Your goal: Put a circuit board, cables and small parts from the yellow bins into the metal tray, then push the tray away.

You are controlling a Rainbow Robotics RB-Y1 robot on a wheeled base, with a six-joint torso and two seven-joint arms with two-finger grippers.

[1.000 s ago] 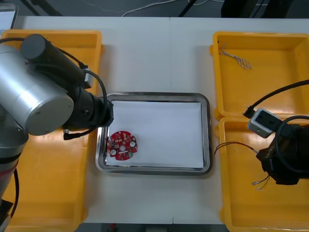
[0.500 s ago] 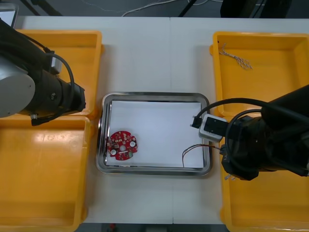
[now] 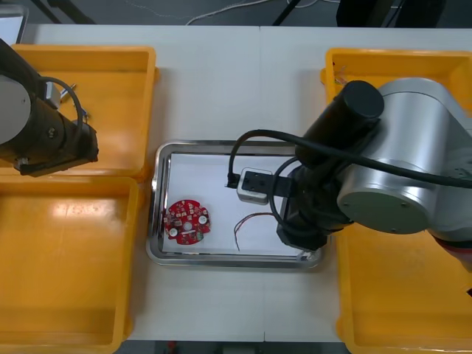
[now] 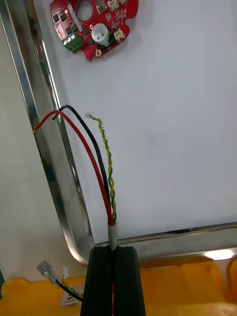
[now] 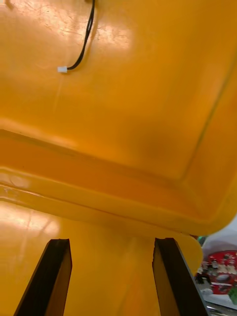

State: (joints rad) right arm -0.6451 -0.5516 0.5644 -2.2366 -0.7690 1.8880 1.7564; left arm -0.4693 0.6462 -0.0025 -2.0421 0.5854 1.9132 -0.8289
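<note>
Pinching a red and yellow cable (image 4: 109,207) in the right hand (image 4: 112,253), over the metal tray (image 4: 54,163) — wire ends near the rim, apart from the round red circuit board (image 4: 91,24) lying inside. Holding the left hand (image 5: 113,276) spread wide above a yellow bin (image 5: 123,123) — with a black cable (image 5: 84,39) in it.

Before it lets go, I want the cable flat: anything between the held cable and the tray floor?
Nothing visible. The right gripper holds the red and yellow cable over bare floor in the metal tray; the circuit board lies apart, past its ends. The left gripper hangs open over a yellow bin.
</note>
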